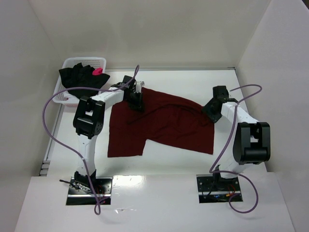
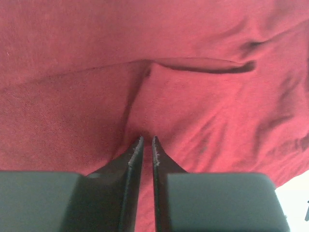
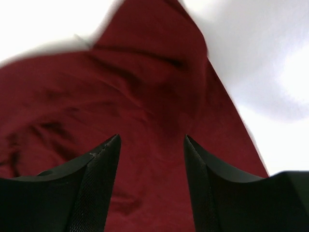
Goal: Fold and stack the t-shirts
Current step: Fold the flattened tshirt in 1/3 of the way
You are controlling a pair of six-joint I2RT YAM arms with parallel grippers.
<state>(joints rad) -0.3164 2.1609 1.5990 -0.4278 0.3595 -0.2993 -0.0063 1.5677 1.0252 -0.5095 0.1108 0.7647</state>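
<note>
The maroon t-shirt (image 1: 164, 126) lies spread and wrinkled on the white table. My left gripper (image 1: 135, 102) is down on its upper left part. In the left wrist view the jaws (image 2: 147, 140) are nearly closed, pinching a fold of the maroon cloth (image 2: 203, 101), with creases running to the tips. My right gripper (image 1: 211, 112) is at the shirt's right edge; in the right wrist view it (image 3: 152, 140) is open just above the cloth (image 3: 145, 82), holding nothing. The black t-shirt (image 1: 81, 77) with its pink mark (image 1: 98, 71) lies bunched in the basket.
The white mesh basket (image 1: 99, 60) stands at the back left corner by the left wall. White walls close in the table at the back and both sides. Purple cables (image 1: 58, 130) loop from each arm.
</note>
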